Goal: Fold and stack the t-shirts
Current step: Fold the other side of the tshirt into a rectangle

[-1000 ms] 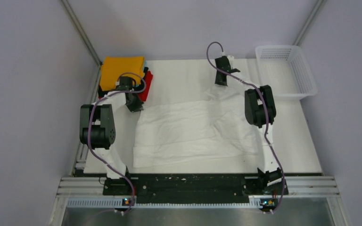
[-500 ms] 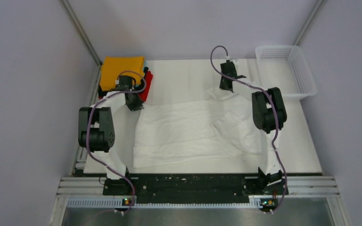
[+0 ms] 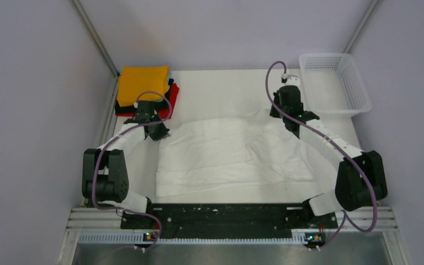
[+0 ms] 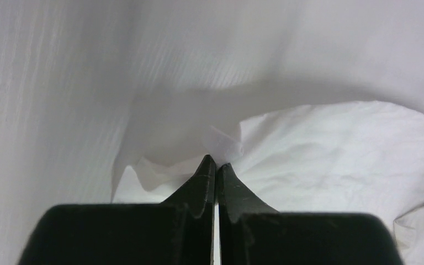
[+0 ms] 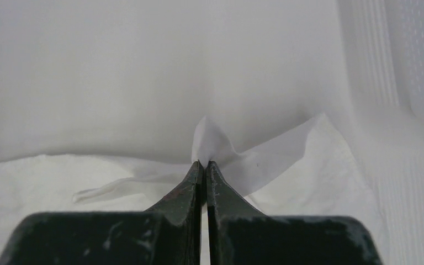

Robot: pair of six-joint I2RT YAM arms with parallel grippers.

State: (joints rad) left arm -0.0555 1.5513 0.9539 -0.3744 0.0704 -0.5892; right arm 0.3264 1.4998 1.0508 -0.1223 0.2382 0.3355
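Observation:
A wrinkled white t-shirt (image 3: 226, 154) lies spread across the middle of the table. My left gripper (image 3: 158, 134) is shut on its far left corner; the wrist view shows the cloth (image 4: 331, 149) pinched at the closed tips (image 4: 216, 163). My right gripper (image 3: 295, 128) is shut on the shirt's far right corner, a tuft of cloth (image 5: 207, 141) standing out of the closed tips (image 5: 203, 163). A stack of folded shirts sits at the far left: orange (image 3: 142, 83) on top, red (image 3: 171, 102) and black edges under it, a sliver of teal.
A white lattice basket (image 3: 334, 83) stands at the far right corner; its wall shows in the right wrist view (image 5: 414, 55). Metal rails and the arm bases run along the near edge (image 3: 226, 215). Purple walls close in the left and right sides.
Both arms have risen, and the right has swung outward. The right gripper moved right and nearer with the shirt's corner, the left a little nearer, and the far edge is drawn flatter.

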